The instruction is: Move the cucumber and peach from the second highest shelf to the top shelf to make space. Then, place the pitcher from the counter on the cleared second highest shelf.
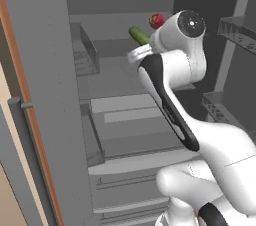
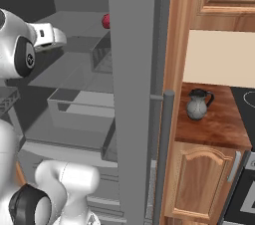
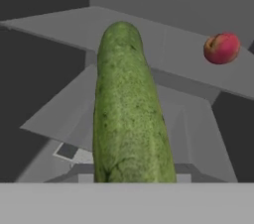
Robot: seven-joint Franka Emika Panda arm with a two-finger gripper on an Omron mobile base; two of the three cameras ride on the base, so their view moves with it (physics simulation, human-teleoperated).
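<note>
Grey fridge shelves fill the space ahead of us, with the door swung open on the left. We have the cucumber (image 3: 130,109) clamped in the gripper, its long axis running straight out from the hand toward the back wall, so it reads as an extension of the wrist. Its free end points over the top shelf (image 3: 163,44), where the peach (image 3: 221,48) sits off to the right, well apart from it. We judge the coming move depends on lowering the cucumber flat onto that panel, clear of the peach. Our fingertips are hidden behind the cucumber, but the hand is visible in the left base view. On the counter (image 2: 219,129) stands the pitcher (image 2: 197,104).
</note>
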